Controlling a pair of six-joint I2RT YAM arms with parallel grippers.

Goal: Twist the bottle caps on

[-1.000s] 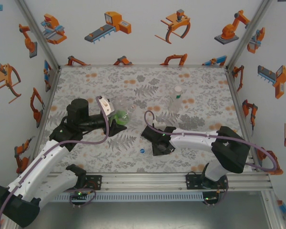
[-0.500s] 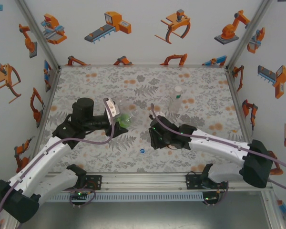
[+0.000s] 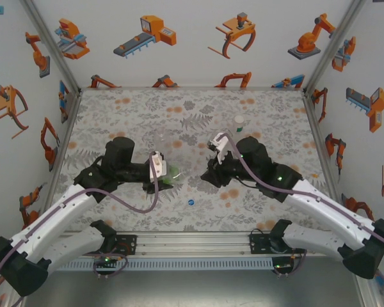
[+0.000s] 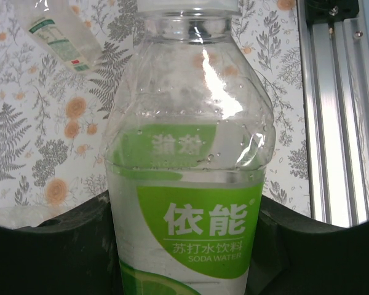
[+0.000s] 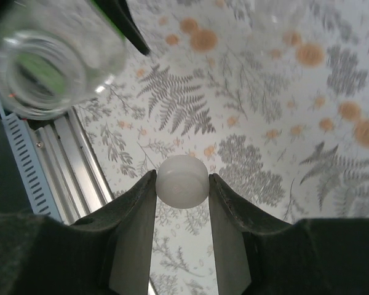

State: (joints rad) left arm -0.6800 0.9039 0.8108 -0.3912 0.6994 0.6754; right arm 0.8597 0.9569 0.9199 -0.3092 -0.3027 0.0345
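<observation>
Built as two arms, left arm [image 3: 51, 220] and right arm [image 3: 320, 204], each of long white-shelled links joined by rounded black motor housings. Trail a thin purple cable [image 3: 115, 195] along each, looping free near the wrist. Carry a small white camera block [image 3: 157, 160] at each wrist and tiny green lights on the black joints. Stand on black base plates [image 3: 118, 243]. End in matte black claws, left claw [image 4: 184, 246] and right claw [image 5: 182, 184], with tapered fingers [image 5: 132, 233].
</observation>
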